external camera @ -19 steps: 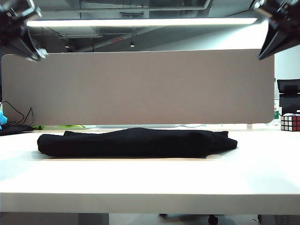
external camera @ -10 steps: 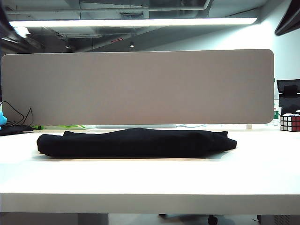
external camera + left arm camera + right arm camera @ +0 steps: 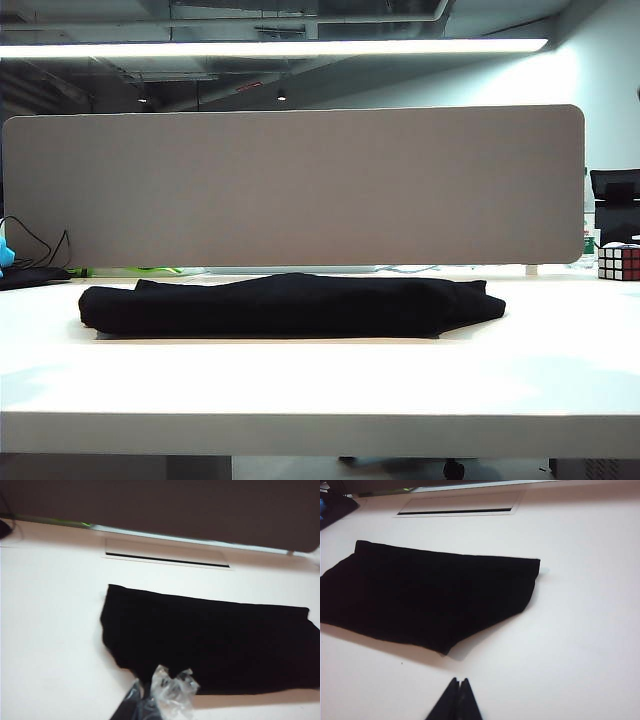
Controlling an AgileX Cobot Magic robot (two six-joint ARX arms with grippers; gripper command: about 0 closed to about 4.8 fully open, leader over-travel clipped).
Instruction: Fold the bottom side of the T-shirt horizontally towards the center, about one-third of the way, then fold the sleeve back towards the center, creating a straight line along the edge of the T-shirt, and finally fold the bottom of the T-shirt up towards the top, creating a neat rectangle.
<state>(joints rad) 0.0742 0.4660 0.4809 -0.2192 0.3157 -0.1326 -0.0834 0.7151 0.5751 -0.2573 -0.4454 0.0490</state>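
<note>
1. Because the T-shirt point(image 3: 290, 304) lies as a compact black slab, layers stacked, near the middle of the white counter point(image 3: 320, 390), we judge the folding done or nearly so; the wrist views show a roughly rectangular packet with one rounded corner.
2. The bottom of the T-shirt cannot be told apart: hem, collar and sleeves are lost in the black folds. No chest mark shows.
3. Left gripper point(image 3: 167, 687): seen only in the left wrist view, above the counter at the packet's near edge. Jaws are together, holding no more than the plastic at their tips. The tips carry crinkled clear plastic, likely for grip on cloth.
4. Right gripper point(image 3: 456, 700): seen only in the right wrist view, over bare counter just off the packet's near corner. Jaws pressed together into one dark point, empty.
5. Neither gripper appears in the exterior view, so we read both arms as pulled up and clear of the cloth, which suits a finished or paused step.
6. A grey partition point(image 3: 295, 185) stands behind the counter. A Rubik's cube point(image 3: 620, 261) sits at the far right, well apart from the shirt, and plays no part.
7. Risk, as we judge it: the rounded corner on the right end may keep the packet from reading as a neat rectangle.
</note>
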